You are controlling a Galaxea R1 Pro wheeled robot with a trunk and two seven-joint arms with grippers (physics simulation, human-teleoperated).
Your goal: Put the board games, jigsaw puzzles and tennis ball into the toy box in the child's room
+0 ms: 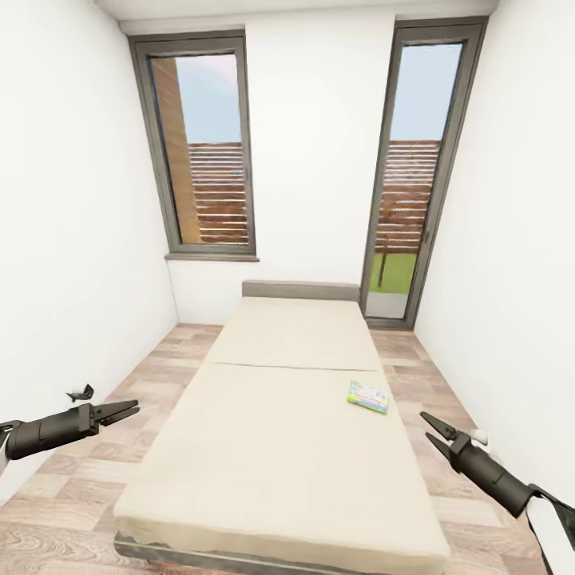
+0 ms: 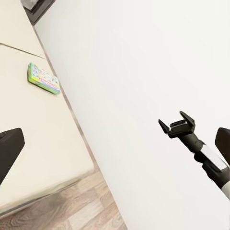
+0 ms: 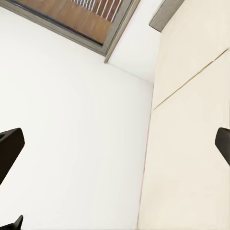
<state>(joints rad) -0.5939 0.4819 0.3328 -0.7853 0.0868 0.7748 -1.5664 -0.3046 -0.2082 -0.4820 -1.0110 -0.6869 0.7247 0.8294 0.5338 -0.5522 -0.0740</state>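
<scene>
- A single board game lies flat on the bed, near the bed's right edge and about halfway along its length. It is a thin green-rimmed box with bright print; the lettering is too small to read.
- Its long axis runs roughly across the bed, tilted a little so the right end sits nearer the foot. In the left wrist view the same box lies close to the mattress edge.
- The mattress is plain beige, with a seam across it and a grey headboard at the far end against the white wall.
- The left gripper hangs over the wood floor left of the bed, its fingers spread slightly and holding nothing.
- The right gripper hovers just off the bed's right edge, near the game but apart from it, fingers parted and empty.
- Two tall grey-framed windows stand in the far wall.
</scene>
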